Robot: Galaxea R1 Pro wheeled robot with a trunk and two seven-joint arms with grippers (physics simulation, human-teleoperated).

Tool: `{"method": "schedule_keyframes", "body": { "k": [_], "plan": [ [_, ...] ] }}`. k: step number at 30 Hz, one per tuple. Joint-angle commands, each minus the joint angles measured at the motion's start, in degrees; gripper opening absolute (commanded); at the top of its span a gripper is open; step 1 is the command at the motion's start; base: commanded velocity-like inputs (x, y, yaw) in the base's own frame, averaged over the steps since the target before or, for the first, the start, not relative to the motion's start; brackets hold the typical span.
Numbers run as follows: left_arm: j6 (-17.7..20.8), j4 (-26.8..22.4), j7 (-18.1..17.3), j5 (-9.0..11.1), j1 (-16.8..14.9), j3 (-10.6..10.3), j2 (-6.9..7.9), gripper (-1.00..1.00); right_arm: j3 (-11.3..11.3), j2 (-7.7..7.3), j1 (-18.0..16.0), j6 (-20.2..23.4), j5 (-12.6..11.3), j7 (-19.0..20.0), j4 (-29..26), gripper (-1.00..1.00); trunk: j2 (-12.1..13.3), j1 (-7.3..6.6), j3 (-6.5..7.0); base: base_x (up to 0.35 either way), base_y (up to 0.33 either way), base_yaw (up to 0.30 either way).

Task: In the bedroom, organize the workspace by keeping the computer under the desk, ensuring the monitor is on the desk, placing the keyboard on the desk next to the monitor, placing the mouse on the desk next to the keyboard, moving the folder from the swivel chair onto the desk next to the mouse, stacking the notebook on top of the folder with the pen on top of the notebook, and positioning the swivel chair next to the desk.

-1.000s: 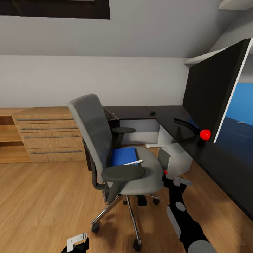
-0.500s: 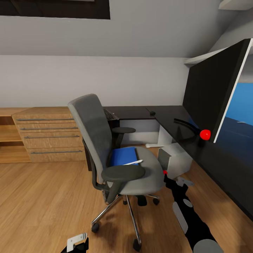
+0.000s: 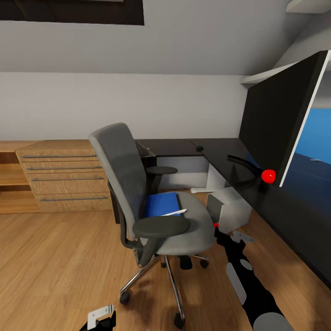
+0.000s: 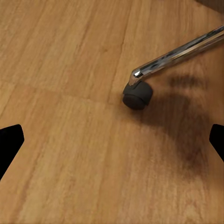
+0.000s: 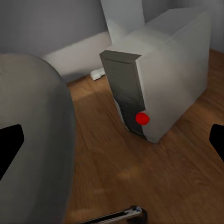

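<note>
The grey swivel chair (image 3: pixel 138 193) stands on the floor a little off the black desk (image 3: pixel 220 156). On its seat lies the blue folder (image 3: pixel 161 203) with the thin white pen (image 3: pixel 174 212) across it; the notebook is hidden. The monitor (image 3: pixel 276 124) stands on the desk at the right, the mouse (image 3: pixel 199 148) farther back, the keyboard (image 3: pixel 144 149) behind the chair back. The computer (image 3: pixel 227 207) (image 5: pixel 158 79) sits under the desk. My right gripper (image 3: pixel 227 233) (image 5: pixel 112 142) is open between the seat edge and the computer. My left gripper (image 3: pixel 101 317) (image 4: pixel 112 142) hangs open over a castor (image 4: pixel 137 94).
A light-wood drawer chest (image 3: pixel 64 177) stands against the wall at the left. Wood floor (image 3: pixel 55 266) stretches in front of the chair. The chrome star base (image 3: pixel 170 280) spreads under the seat. A blue wall panel (image 3: pixel 317 133) shows behind the monitor.
My right arm shifted slightly right and lower about a second ago, then held still. The chair, the folder and my left gripper have not moved.
</note>
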Motion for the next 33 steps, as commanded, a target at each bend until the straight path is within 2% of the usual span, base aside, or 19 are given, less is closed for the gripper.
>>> {"method": "schedule_keyframes", "body": {
  "k": [1, 20, 33],
  "plan": [
    [-0.2, 0.0, 0.0, 0.2, 0.0, 0.1, -0.03, 1.00, 0.0, 0.04, 0.0, -0.3, -0.6, 0.0, 0.0, 1.00, 0.0, -0.01, -0.05, 0.000, 0.000, 0.000],
    [-0.8, 0.6, 0.0, 0.3, 0.0, 0.2, 0.07, 1.00, 0.0, 0.07, 0.0, -0.2, -0.7, 0.0, -0.7, 1.00, 0.0, -0.01, -0.05, 0.000, 0.000, 0.000],
    [-7.6, 1.4, 0.1, 0.2, 0.0, 0.2, 0.36, 1.00, 0.0, 0.01, 0.0, -0.2, -0.6, 0.0, -0.7, 1.00, 0.0, -0.01, -0.05, 0.000, 0.000, 0.000]
  ]
}}
